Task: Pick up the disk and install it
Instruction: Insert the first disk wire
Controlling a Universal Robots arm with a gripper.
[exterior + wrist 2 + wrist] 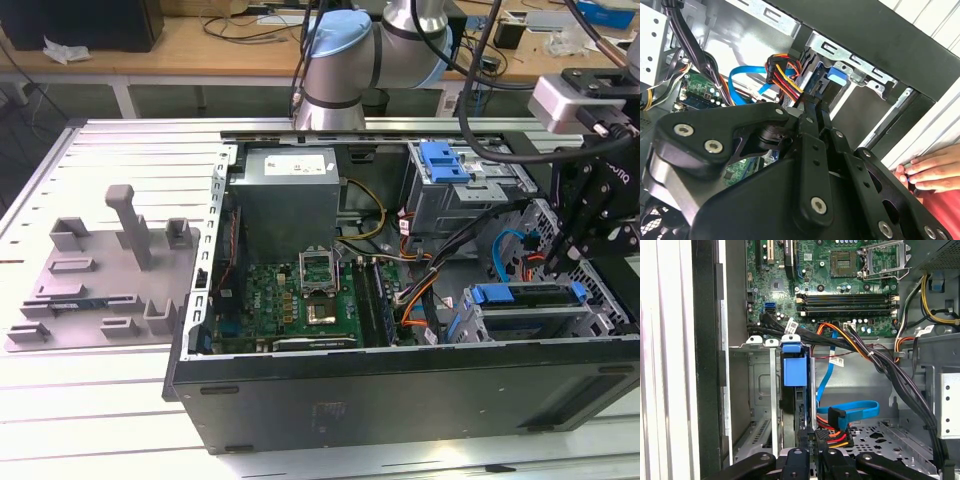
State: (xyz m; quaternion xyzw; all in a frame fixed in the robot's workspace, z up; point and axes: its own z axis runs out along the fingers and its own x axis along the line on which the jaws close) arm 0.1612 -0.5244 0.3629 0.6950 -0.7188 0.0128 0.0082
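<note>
The disk (527, 297), edged by its blue rail bracket, sits in the lower drive bay at the exterior view's right, inside the open computer case (400, 385). In the first wrist view the disk (794, 371) stands edge-on in the bay slot, blue tab uppermost. My gripper (574, 262) hangs right above the disk's end nearest the exterior view's right. Its black fingers (802, 436) stand close together at the disk's near edge, and the gripper (816, 111) looks shut on the disk. The contact itself is partly hidden by the finger links.
Orange, red and blue cables (840, 415) run beside the bay. The motherboard (300, 295) and power supply (290, 190) lie inside the case. An upper drive cage with a blue latch (445, 160) stands behind. A person's hands are beyond the case edge. A grey fixture (105, 270) lies at the exterior view's left.
</note>
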